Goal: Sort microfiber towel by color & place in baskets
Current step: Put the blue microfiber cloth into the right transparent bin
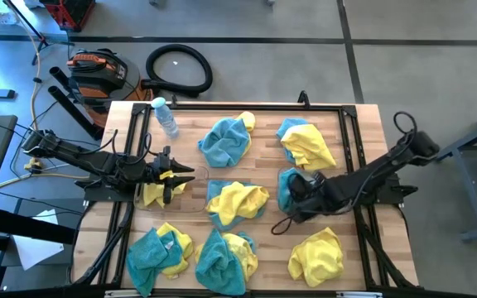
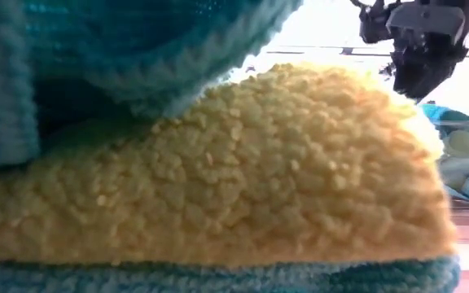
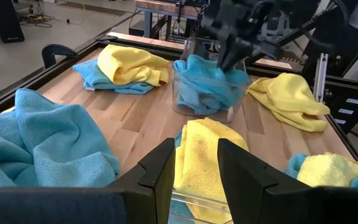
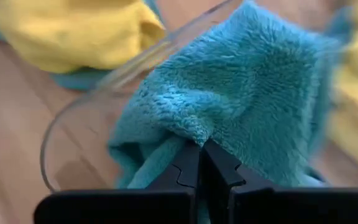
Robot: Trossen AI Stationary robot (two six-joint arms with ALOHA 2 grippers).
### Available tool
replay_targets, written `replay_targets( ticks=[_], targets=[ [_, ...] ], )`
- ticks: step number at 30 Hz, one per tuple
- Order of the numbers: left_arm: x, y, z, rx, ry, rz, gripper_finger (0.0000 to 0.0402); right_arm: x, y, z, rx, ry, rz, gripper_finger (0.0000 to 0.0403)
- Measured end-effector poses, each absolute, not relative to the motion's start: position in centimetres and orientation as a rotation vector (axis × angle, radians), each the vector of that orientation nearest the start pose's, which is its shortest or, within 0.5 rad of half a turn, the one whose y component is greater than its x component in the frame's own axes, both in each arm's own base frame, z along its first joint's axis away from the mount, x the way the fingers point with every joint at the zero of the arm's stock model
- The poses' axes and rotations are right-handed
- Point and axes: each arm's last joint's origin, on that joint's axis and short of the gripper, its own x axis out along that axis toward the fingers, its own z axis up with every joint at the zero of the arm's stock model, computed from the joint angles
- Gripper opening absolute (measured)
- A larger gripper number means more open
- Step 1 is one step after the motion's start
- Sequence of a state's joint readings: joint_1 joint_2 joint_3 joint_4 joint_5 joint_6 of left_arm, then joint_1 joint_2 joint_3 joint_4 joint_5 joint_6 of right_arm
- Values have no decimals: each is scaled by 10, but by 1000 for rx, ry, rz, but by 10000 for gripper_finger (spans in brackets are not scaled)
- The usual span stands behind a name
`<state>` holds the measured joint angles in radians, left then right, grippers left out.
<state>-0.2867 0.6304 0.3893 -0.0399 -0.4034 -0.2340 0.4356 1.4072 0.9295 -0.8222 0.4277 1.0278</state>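
Observation:
My right gripper (image 1: pixel 296 197) is shut on a teal-blue towel (image 4: pixel 241 93) in the right see-through basket (image 4: pixel 107 90), which also shows in the left wrist view (image 3: pixel 207 106). My left gripper (image 1: pixel 172 176) hangs open over a yellow towel (image 3: pixel 197 146) that lies in the left see-through basket (image 1: pixel 190 204); its fingers (image 3: pixel 165 163) point nearly sideways above the cloth. Loose yellow and teal towels lie in heaps on the wooden table (image 1: pixel 185 141). Two of them (image 2: pixel 218 187) block most of the low view. My right gripper pinches a raised fold of the teal-blue towel (image 4: pixel 188 134) between its two fingers (image 4: pixel 219 168). The rest of the cloth bunches up beyond the fingers and sits inside the basket. My left gripper is above the yellow towel; how far above, and whether it touches it, I cannot tell.
Mixed towel heaps lie at the far middle (image 1: pixel 226 141), far right (image 1: pixel 306 142), centre (image 1: pixel 237 203) and along the near edge (image 1: pixel 160 248) (image 1: pixel 226 257) (image 1: pixel 315 255). A clear bottle with a blue cap (image 1: pixel 166 117) lies at the far left. A black frame rail (image 1: pixel 354 157) borders the table.

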Motion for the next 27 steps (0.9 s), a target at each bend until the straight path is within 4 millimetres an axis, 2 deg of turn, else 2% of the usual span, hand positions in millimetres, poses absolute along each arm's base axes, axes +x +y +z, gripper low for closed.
replay_targets(
  ticks=[6,10,13,19,27],
  targets=[
    [147,-31,233,-137,250,147,110,220,66,178,468,1000,-463,0],
    [147,-31,233,-137,250,146,110,221,56,158,467,1001,-371,0],
    [147,-31,233,-137,250,146,110,218,52,150,465,992,-362,0],
    [147,-31,233,-137,250,146,110,217,51,148,407,1000,-330,11],
    [147,-31,233,-137,250,146,110,223,54,169,406,1029,-307,93]
  ],
)
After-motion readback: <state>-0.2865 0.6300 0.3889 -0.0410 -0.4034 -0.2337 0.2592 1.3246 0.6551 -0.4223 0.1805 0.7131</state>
